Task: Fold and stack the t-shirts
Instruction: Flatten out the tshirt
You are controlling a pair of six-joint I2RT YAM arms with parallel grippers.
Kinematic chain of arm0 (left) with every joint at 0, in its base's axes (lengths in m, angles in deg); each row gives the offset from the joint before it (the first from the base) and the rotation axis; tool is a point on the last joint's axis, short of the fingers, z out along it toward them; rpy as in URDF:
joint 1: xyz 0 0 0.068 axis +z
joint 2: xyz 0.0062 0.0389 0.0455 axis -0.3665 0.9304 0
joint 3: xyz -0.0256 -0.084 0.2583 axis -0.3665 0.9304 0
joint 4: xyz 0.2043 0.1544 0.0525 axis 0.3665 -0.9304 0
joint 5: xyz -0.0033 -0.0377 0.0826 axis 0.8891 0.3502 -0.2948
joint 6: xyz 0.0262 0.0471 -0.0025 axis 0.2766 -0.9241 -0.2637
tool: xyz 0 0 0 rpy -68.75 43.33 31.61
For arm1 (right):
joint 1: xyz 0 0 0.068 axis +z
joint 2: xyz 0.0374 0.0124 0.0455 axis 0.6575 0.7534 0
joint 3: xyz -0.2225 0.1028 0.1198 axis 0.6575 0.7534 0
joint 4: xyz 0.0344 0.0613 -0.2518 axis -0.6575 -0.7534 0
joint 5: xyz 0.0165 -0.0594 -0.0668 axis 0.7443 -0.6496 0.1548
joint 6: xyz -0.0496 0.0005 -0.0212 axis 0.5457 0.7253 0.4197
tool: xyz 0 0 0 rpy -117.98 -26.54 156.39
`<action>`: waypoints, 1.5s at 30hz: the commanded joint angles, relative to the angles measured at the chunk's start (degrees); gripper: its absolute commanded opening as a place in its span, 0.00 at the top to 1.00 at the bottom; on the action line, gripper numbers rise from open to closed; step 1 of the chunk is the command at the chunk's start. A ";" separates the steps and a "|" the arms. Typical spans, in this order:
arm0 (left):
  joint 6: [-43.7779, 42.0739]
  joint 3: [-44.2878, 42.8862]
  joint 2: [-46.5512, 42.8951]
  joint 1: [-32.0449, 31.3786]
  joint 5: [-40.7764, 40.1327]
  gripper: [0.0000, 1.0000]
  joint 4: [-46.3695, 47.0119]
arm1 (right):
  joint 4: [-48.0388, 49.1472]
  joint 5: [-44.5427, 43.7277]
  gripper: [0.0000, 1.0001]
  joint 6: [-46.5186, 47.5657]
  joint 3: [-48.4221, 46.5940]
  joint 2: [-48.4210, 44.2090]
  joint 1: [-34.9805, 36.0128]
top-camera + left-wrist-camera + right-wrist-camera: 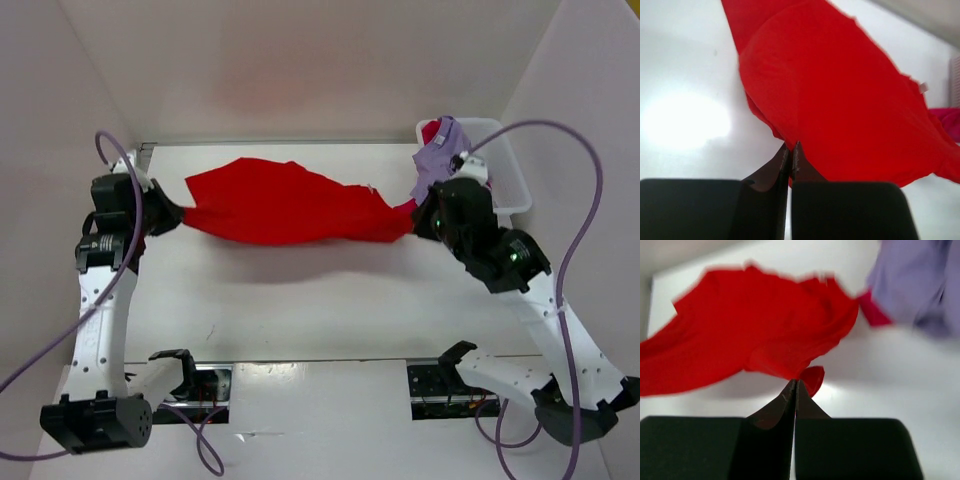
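The bright red cloth t-shirt (290, 205) hangs stretched from the left pincer (181, 213) to the right pincer (415, 215), both clamped on its ends, a barrier across the middle of the white tabletop (300, 300) that blocks any straight reach toward the back. The near strip between the shirt and the arm bases lies bare and passable, as does a narrow band behind the shirt. At the far right corner the white plastic bin (505, 165), a pale lavender cloth t-shirt (440, 150) draped over its rim, crowds the right pincer — and white walls (60, 100) close in both sides.
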 commanded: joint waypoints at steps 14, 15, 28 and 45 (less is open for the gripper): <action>-4.46 3.96 -5.14 -0.49 -4.41 1.00 -11.28 | -14.79 23.66 1.00 -5.30 19.42 0.02 1.17; -4.46 3.96 -5.14 -1.02 -6.17 1.00 -11.29 | -14.79 23.66 1.00 -4.69 19.42 0.02 1.17; -1.83 7.38 -5.14 -1.02 -2.31 0.85 -8.83 | -12.07 25.50 0.86 -4.24 23.64 2.30 1.70; 2.65 7.99 -6.37 -1.02 -4.53 0.07 -6.46 | -7.96 21.55 0.40 -1.96 15.23 5.80 1.70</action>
